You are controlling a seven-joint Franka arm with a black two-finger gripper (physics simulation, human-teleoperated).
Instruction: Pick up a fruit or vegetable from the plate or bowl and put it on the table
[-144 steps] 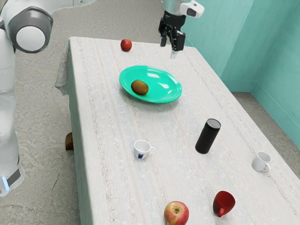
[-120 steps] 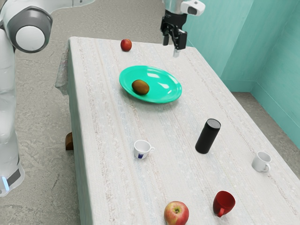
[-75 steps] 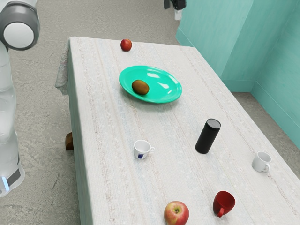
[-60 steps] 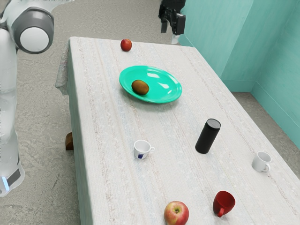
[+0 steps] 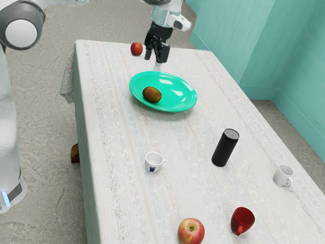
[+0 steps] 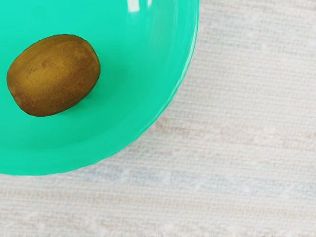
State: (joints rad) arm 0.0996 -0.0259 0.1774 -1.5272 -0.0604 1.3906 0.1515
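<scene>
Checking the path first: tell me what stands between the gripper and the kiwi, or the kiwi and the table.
Nothing visible stands between the gripper and the kiwi. Between kiwi and table, only the raised rim of the green plate.

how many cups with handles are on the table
3. In the exterior view, the white cup with a blue label is farthest left, the white mug farthest right, and the red cup between them, beside the large apple.

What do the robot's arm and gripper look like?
The arm is glossy white, with a grey ring around a round white cap and a blue light strip. The gripper is black and two-fingered; above it is a white box with a dark spot.
</scene>
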